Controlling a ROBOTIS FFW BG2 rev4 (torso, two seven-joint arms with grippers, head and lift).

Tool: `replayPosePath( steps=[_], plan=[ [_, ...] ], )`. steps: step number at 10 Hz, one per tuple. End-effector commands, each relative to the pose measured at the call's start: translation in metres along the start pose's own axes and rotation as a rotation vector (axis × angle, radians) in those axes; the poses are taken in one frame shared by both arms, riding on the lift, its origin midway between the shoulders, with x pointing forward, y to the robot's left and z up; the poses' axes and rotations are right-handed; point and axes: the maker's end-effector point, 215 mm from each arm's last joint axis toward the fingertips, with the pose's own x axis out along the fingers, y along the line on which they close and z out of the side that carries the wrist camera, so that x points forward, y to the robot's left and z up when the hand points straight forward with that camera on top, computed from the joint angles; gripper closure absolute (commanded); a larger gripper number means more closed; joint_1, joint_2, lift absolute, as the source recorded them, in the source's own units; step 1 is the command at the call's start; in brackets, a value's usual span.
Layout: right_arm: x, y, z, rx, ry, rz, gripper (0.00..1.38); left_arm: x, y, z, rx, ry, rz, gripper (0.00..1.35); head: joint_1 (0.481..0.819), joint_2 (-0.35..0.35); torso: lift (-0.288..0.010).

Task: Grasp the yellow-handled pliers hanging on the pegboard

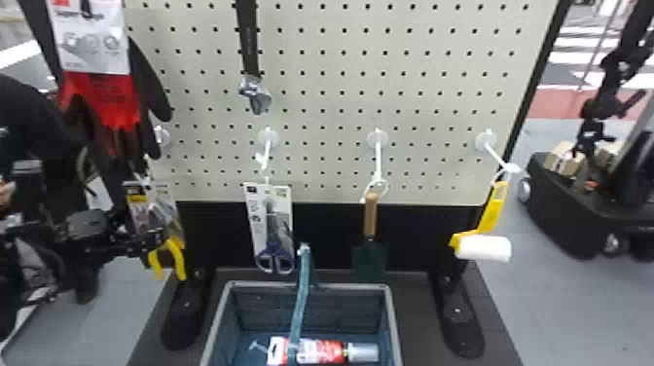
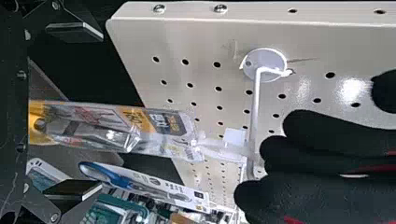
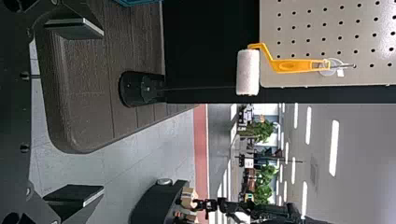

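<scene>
The yellow-handled pliers [image 1: 167,254] are in a clear package [image 2: 112,128] whose tab still hangs on a white hook [image 2: 254,116] at the pegboard's [image 1: 389,73] lower left. My left gripper [image 1: 138,238] is open, one finger on either side of the package, and neither visibly presses on it. In the left wrist view the fingers [image 2: 74,29] stand wide apart with the package lying between them. My right gripper [image 3: 88,112] is open and holds nothing, off to the right of the board near the paint roller [image 3: 247,72].
Red-and-black gloves [image 1: 109,97] hang just above the pliers. Along the board hang a wrench [image 1: 253,92], packaged scissors [image 1: 272,228], a trowel [image 1: 370,243] and a yellow-handled roller [image 1: 481,243]. A blue basket [image 1: 384,311] with a tube [image 1: 321,351] sits below. A black cart [image 1: 584,204] stands at right.
</scene>
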Motion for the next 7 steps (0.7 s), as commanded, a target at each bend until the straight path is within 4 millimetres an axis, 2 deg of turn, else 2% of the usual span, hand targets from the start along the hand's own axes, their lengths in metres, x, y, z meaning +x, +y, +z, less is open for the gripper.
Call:
replayPosePath(
  steps=[1,2,3,5,7],
  plan=[
    [0.000,0.000,-0.001,0.000,0.002,-0.001,0.13,0.003,-0.003,-0.007,-0.021,-0.002,-0.011,0.21,0.549,0.000,-0.100],
    [-0.001,0.000,-0.002,0.000,0.004,-0.001,0.13,0.007,-0.005,-0.008,-0.022,-0.008,-0.026,0.44,0.549,0.000,-0.100],
    [-0.001,0.000,-0.002,0.000,0.004,-0.001,0.13,0.008,-0.004,-0.002,0.019,-0.007,-0.024,0.98,0.549,0.000,-0.100],
    [-0.001,0.000,-0.002,0.000,0.004,-0.001,0.13,0.009,-0.002,0.003,0.049,0.000,-0.024,1.22,0.549,0.000,-0.100],
    [-0.001,0.000,-0.003,0.001,0.007,-0.001,0.13,0.009,-0.003,0.002,0.072,0.028,-0.033,1.22,0.549,0.000,-0.100]
  ],
)
